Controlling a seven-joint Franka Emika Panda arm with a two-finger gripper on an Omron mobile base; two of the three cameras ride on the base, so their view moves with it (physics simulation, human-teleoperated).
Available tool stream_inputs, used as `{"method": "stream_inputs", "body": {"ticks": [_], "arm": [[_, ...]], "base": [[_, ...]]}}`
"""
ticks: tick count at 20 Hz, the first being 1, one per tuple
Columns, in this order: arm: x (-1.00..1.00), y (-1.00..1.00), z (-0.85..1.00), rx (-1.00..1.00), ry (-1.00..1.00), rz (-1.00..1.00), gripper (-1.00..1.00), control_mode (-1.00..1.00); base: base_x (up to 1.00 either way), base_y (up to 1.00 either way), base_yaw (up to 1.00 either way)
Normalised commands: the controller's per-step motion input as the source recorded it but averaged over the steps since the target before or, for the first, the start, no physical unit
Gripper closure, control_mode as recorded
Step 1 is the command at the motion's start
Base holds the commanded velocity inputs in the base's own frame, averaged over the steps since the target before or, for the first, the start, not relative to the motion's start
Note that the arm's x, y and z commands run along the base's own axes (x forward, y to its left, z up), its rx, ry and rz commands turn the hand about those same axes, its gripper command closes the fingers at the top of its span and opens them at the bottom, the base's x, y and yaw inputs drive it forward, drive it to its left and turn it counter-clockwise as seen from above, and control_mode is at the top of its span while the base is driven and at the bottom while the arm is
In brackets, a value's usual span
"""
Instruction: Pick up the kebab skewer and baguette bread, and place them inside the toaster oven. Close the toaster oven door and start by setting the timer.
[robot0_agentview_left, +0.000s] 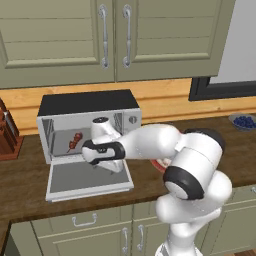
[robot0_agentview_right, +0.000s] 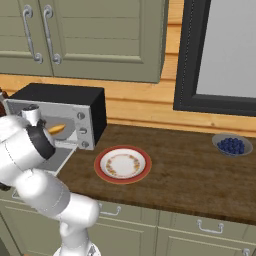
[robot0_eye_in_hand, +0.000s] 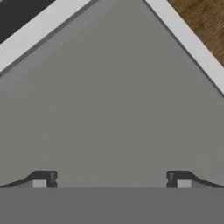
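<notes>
The toaster oven stands at the back left of the counter with its door dropped flat. The kebab skewer lies inside on the left. In the right base view the baguette bread shows inside the oven. My gripper hangs just above the door's grey glass, pointing down at it. Its fingertips stand wide apart and open with nothing between them. My arm hides the oven's right half in the left base view.
A red-rimmed plate sits on the wooden counter right of the oven. A bowl of blueberries stands far right near the window. A knife block is left of the oven. Wall cabinets hang above.
</notes>
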Motion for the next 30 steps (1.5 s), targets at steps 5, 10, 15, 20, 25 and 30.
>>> {"method": "stream_inputs", "body": {"ticks": [5, 10, 15, 20, 25, 30], "arm": [[0.72, 0.07, -0.08, 0.0, 0.0, 0.0, -1.0, -1.0], [0.67, 0.01, 0.0, 0.0, 0.0, -0.01, -1.0, -1.0], [0.39, 0.01, 0.0, 0.0, 0.0, -0.03, -1.0, -1.0], [-0.34, 0.19, -0.03, -0.03, 0.0, -0.01, -1.0, -1.0], [-1.0, 0.0, 0.08, 0.0, -0.01, 0.05, -1.0, -1.0], [-1.0, -0.03, 0.07, 0.0, -0.02, 0.1, -1.0, -1.0]], "base": [[0.0, 0.0, 0.0], [0.0, 0.0, 0.0], [0.0, 0.0, 0.0], [0.0, 0.0, 0.0], [0.0, 0.0, 0.0], [0.0, 0.0, 0.0]]}}
